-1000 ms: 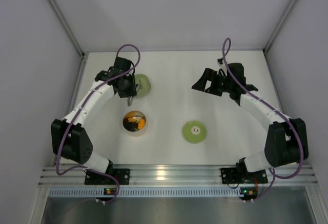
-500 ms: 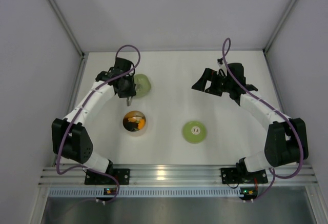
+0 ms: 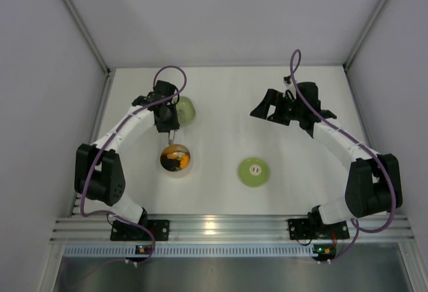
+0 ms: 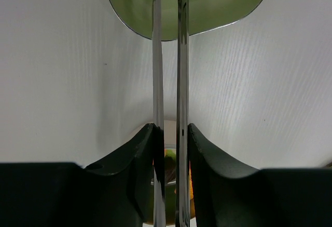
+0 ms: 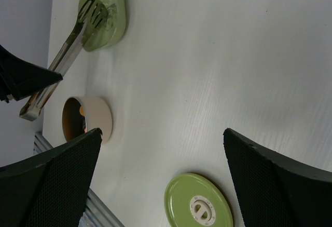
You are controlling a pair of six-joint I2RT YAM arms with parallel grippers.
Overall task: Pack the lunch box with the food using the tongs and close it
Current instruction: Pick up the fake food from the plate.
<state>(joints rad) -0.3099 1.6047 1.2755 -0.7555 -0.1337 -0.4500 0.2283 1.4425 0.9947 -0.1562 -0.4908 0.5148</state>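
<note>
Right now my left gripper pinches the tongs, tips over the green dish at upper left — my right gripper gapes empty — and the lunch box sits left of centre.

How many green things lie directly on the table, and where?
2. The dish at the back left, below the tongs; the lid, flat, nearer front, right of the lunch box. The left arm may hide others.
</note>
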